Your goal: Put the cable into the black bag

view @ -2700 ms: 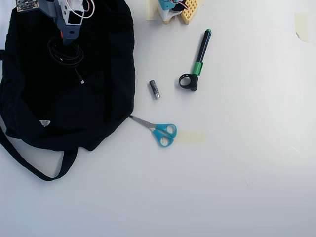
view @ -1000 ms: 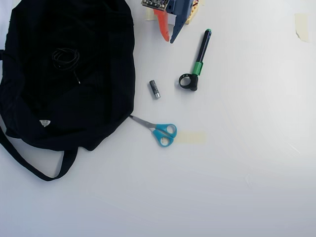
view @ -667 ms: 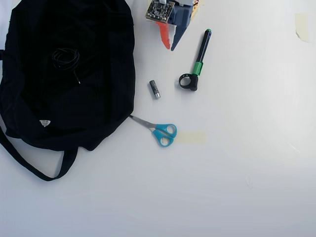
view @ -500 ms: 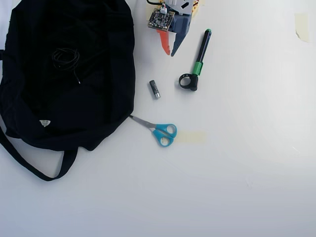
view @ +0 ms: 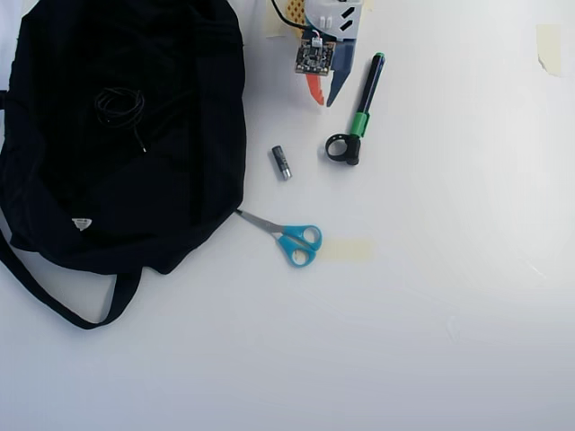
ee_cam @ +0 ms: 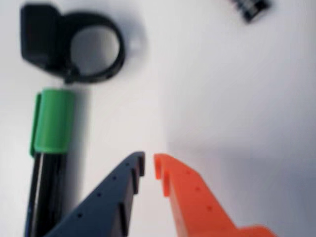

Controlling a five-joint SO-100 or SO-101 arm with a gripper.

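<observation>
The black bag (view: pixel 180 180) lies open at the left of the overhead view. A coiled black cable (view: pixel 121 106) rests on the bag's dark fabric near its top; one end trails down to the right. My gripper (view: pixel 324 101) is at the top centre, well to the right of the bag and apart from the cable. In the wrist view the gripper (ee_cam: pixel 149 165) has a dark blue finger and an orange finger, nearly closed with a narrow gap and nothing between them. The bag and cable do not show in the wrist view.
A pen with a green cap (view: pixel 364 99) (ee_cam: pixel 54 126) and a black ring piece (view: pixel 342 149) (ee_cam: pixel 74 47) lie just beside the gripper. A small battery (view: pixel 282 162) (ee_cam: pixel 252 7), blue-handled scissors (view: pixel 292 238) and tape strips (view: pixel 349 250) lie on the white table.
</observation>
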